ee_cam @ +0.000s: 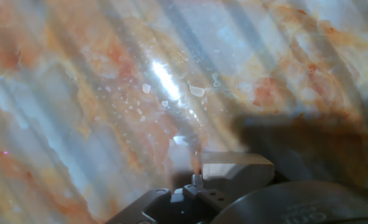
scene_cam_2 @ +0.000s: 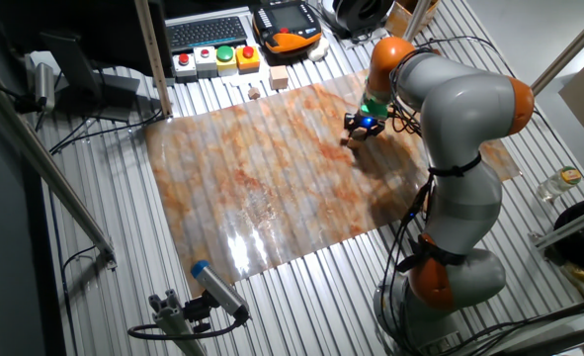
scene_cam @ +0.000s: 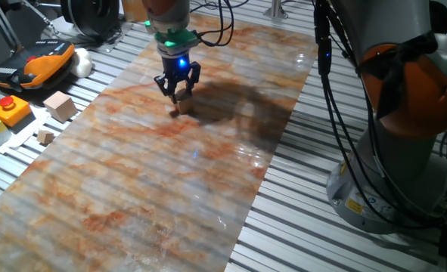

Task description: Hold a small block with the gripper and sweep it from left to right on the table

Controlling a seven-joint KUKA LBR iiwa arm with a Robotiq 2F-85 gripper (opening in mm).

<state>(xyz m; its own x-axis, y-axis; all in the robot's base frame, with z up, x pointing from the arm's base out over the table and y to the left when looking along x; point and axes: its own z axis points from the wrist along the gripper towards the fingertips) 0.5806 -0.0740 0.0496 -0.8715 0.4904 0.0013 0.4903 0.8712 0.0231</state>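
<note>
Firstly, small block [scene_cam: 182, 96]: held at the fingertips, low over the marbled mat [scene_cam: 132, 181], toward its far end; whether touching the mat, cannot tell; pale top face visible in hand view [ee_cam: 236, 167].
Handling: probably light, rigid wood with flat plain faces; unlikely to deform, could twist or slip out if dragged hard against the mat.
Hold: best on two opposite flat faces, squarely centred, bottom edge left free below the fingertips.
Gripper [scene_cam: 179, 89]: fingers closed in on the block, blue light glowing, teal ring above.
Mat surface: glossy, streaked orange and grey, rippled over the slatted table [scene_cam: 299, 196].
Off the mat, well apart: larger pale cube [scene_cam: 60, 105], tiny cube [scene_cam: 45, 137], button box [scene_cam: 10, 110].
</note>
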